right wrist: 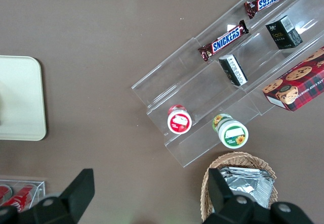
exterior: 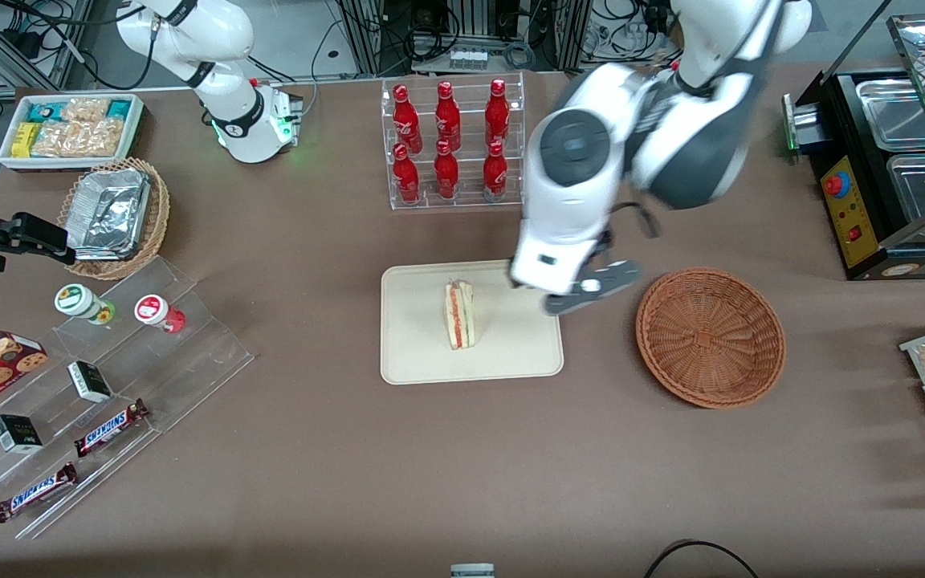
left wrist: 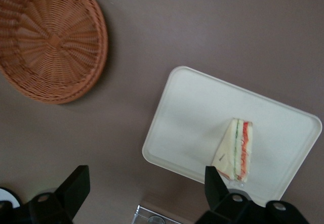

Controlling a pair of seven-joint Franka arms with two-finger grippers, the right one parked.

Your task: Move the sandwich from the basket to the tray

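Brown tabletop (exterior: 430, 466) holds a cream rectangular tray (exterior: 422, 353) bearing the triangular layered sandwich (exterior: 460, 314). Beside it sits the round reddish-brown wicker basket (exterior: 710, 335), bare inside. Above the tray's edge hangs the left gripper (left wrist: 147, 188), jaws wide apart.

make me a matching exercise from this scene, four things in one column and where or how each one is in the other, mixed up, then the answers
Things
1. sandwich
2. basket
3. gripper
4. red bottles

States or places
A. open, raised above the table between tray and basket
B. standing in a clear rack, farther from the front camera than the tray
C. lying on the cream tray, free of any grip
D. holds nothing, sits beside the tray toward the working arm's end

Pairs: 1-C, 2-D, 3-A, 4-B
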